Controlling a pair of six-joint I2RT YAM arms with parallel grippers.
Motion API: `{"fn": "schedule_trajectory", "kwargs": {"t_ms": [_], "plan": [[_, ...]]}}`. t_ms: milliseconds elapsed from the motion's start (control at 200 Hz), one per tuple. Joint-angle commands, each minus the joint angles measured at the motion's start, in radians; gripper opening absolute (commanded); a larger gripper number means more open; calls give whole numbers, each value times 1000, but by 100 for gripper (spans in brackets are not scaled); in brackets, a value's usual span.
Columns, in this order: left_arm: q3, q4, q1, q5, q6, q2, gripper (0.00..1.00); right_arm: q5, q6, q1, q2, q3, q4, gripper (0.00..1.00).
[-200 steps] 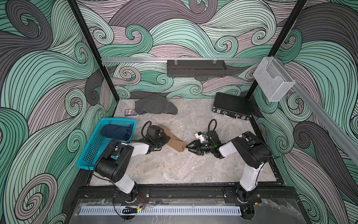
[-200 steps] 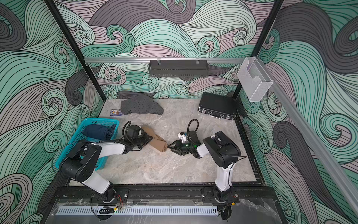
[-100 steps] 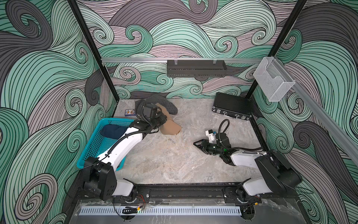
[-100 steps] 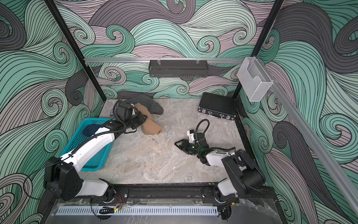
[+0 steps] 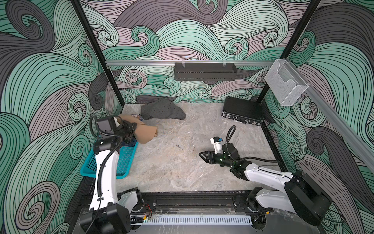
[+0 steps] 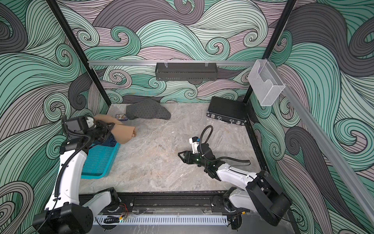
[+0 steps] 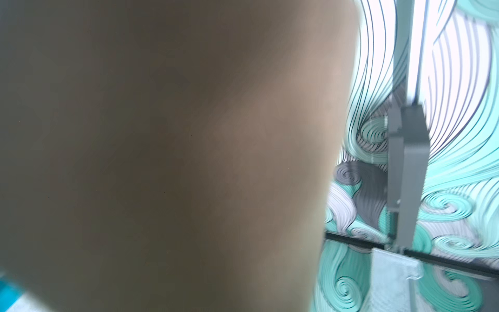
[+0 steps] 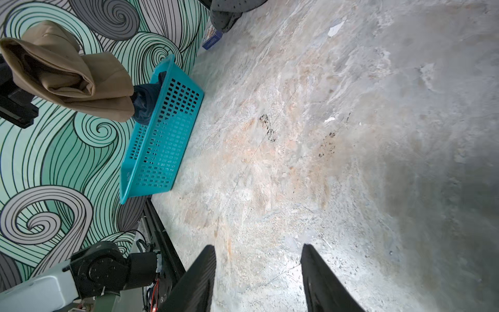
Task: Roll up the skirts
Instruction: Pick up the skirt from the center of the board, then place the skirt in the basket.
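Observation:
The rolled tan-brown skirt (image 5: pixel 146 133) hangs in the air over the far end of the teal basket (image 5: pixel 125 162), and my left gripper (image 5: pixel 129 129) is shut on it. Blurred tan cloth (image 7: pixel 162 148) fills the left wrist view and hides the jaws. The dark blue denim skirt (image 6: pixel 110 141) lies rolled in the basket, just below the tan roll (image 8: pixel 81 81). The grey dotted skirt (image 5: pixel 162 110) lies crumpled at the back of the table. My right gripper (image 5: pixel 200 155) hovers low over the right half of the table, open and empty (image 8: pixel 258 247).
A black hard case (image 5: pixel 241 110) sits at the back right corner. A small blue box (image 6: pixel 121 117) lies beside the dotted skirt. A black shelf (image 5: pixel 204 71) and a clear holder (image 5: pixel 285 85) hang on the walls. The basket (image 8: pixel 159 151) stands along the left wall.
My left arm lifted the tan roll from the table's middle and carried it back left over the basket. My right arm rose a little, still open.

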Motion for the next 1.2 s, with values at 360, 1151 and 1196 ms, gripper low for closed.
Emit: {"fn": "schedule_trajectory", "kwargs": {"t_ms": [360,1151,1196], "plan": [[-381,618,375,545,-245,-36,0,109,-64,113,60,-39,95,51],[-240,-86,617,351,353,224,0,146,-71,146,52,-37,81,50],[-234,-88,617,320,365,225,0,147,-71,147,53,-37,83,50]]}}
